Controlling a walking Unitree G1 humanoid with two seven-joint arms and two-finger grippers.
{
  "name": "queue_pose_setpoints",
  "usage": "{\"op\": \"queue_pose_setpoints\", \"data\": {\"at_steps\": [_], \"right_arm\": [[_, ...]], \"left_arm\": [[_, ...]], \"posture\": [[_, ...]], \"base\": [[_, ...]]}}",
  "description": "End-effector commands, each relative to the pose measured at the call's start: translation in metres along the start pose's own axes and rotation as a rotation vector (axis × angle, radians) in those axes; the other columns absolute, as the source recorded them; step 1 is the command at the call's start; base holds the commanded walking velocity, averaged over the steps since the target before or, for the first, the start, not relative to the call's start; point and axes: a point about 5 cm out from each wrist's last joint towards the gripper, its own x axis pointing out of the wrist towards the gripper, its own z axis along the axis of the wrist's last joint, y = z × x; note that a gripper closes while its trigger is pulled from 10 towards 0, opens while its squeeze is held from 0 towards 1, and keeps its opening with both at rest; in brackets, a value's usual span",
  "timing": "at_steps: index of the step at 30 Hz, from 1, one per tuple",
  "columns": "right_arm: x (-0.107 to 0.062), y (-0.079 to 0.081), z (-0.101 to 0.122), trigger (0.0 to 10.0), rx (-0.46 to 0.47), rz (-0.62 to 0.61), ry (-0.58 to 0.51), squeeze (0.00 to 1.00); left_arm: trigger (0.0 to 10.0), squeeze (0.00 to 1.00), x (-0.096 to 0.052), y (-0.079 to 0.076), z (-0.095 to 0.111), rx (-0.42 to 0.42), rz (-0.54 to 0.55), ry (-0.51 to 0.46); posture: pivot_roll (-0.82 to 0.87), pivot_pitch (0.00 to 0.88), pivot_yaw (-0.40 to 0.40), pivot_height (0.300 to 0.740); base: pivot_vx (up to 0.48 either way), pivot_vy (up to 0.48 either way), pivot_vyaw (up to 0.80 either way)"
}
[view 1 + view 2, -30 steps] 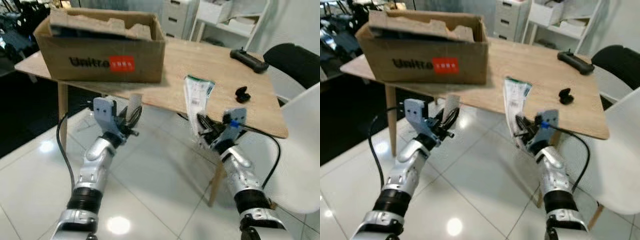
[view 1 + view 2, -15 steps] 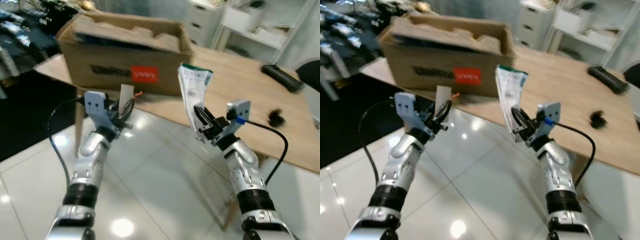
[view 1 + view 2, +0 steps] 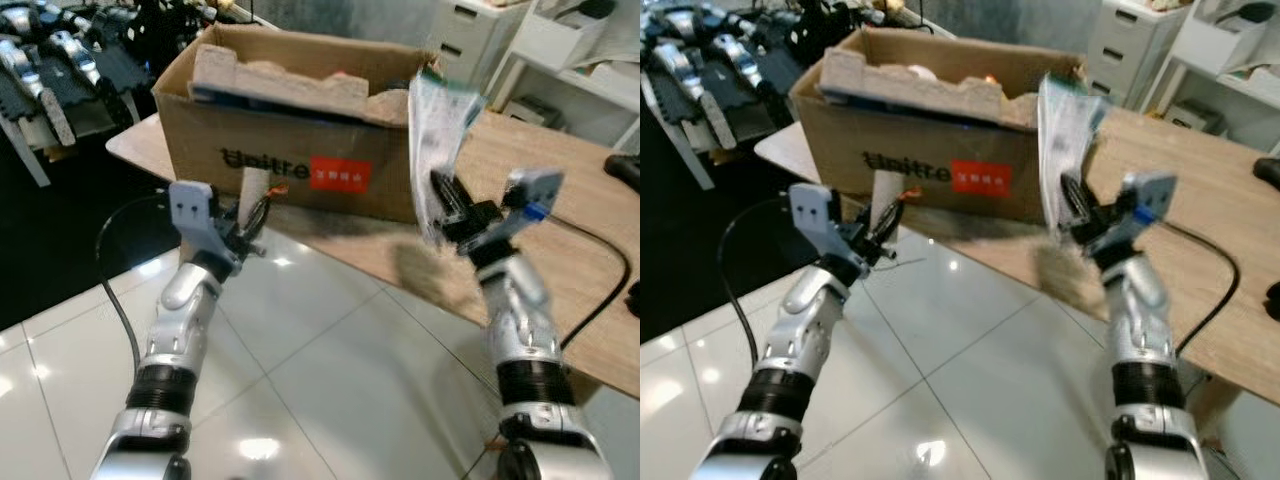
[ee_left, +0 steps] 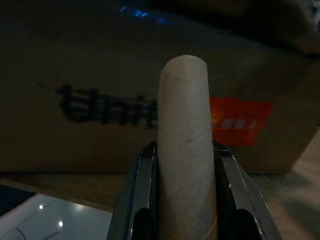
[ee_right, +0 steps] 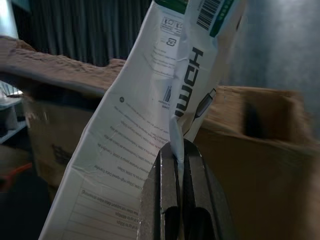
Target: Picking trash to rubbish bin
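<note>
On a light wooden table (image 3: pixel 560 230) sits an open brown cardboard box (image 3: pixel 300 150). A brown cardboard tube (image 4: pixel 186 145) is clamped upright by the left gripper (image 3: pixel 252 218) before the box; a white printed plastic packet (image 3: pixel 1068 150) is pinched by the right gripper (image 3: pixel 1077 205) at its corner.

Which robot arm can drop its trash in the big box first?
Probably the right: the right gripper holds its white packet up by the cardboard box rim. The left gripper holds its cardboard tube lower, before the box's front.
</note>
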Motion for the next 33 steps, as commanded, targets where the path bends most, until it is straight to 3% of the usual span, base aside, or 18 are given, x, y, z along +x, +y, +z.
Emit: {"op": "queue_pose_setpoints", "data": {"at_steps": [1, 6, 16, 18, 22, 24, 25, 26, 27, 32, 33], "right_arm": [[0.008, 0.002, 0.017, 10.0, -0.028, 0.025, -0.056, 0.0], [0.025, 0.008, 0.043, 10.0, -0.079, 0.098, -0.121, 0.0], [0.036, 0.012, 0.071, 10.0, -0.145, 0.149, -0.177, 0.0], [0.037, 0.011, 0.077, 10.0, -0.206, 0.16, -0.176, 0.0], [0.04, 0.003, 0.085, 10.0, -0.459, 0.131, -0.107, 0.0], [0.041, 0.001, 0.086, 10.0, -0.499, 0.125, -0.094, 0.0], [0.041, -0.006, 0.089, 10.0, -0.64, 0.092, -0.058, 0.0], [0.041, -0.008, 0.091, 10.0, -0.689, 0.083, -0.045, 0.0], [0.041, -0.008, 0.091, 10.0, -0.689, 0.083, -0.045, 0.0], [0.043, -0.013, 0.092, 10.0, -0.934, 0.086, 0.018, 0.0], [0.043, -0.013, 0.092, 10.0, -0.934, 0.086, 0.018, 0.0]], "left_arm": [[10.0, 0.0, -0.003, -0.002, -0.001, -0.001, -0.01, 0.002], [10.0, 0.0, -0.004, -0.003, -0.001, 0.01, -0.01, 0.0], [10.0, 0.0, -0.003, -0.004, 0.004, 0.008, -0.01, -0.024], [10.0, 0.0, -0.003, -0.004, 0.004, 0.006, -0.012, -0.028], [10.0, 0.0, -0.003, -0.005, 0.005, 0.005, -0.014, -0.03], [10.0, 0.0, -0.003, -0.005, 0.005, 0.004, -0.015, -0.029], [10.0, 0.0, -0.003, -0.005, 0.004, 0.002, -0.016, -0.029], [10.0, 0.0, -0.003, -0.005, 0.004, 0.001, -0.016, -0.029], [10.0, 0.0, -0.003, -0.005, 0.004, 0.001, -0.016, -0.029], [10.0, 0.0, -0.002, -0.007, 0.004, -0.005, -0.022, -0.031], [10.0, 0.0, -0.002, -0.007, 0.004, -0.005, -0.022, -0.031]], "posture": [[0.03, 0.098, -0.047, 0.74], [0.04, 0.094, -0.054, 0.74], [0.04, 0.092, -0.064, 0.74], [0.04, 0.091, -0.064, 0.74], [0.04, 0.092, -0.063, 0.74], [0.04, 0.092, -0.063, 0.74], [0.04, 0.093, -0.063, 0.74], [0.04, 0.093, -0.063, 0.74], [0.04, 0.093, -0.063, 0.74], [0.03, 0.095, -0.064, 0.74], [0.03, 0.095, -0.064, 0.74]], "base": [[0.0, 0.0, 0.0], [0.0, 0.0, 0.0], [0.0, 0.0, 0.0], [0.0, 0.0, 0.0], [0.0, 0.0, 0.0], [0.0, 0.0, 0.0], [0.0, 0.0, 0.0], [0.0, 0.0, 0.0], [0.0, 0.0, 0.0], [0.0, 0.0, 0.0], [0.0, 0.0, 0.0]]}}
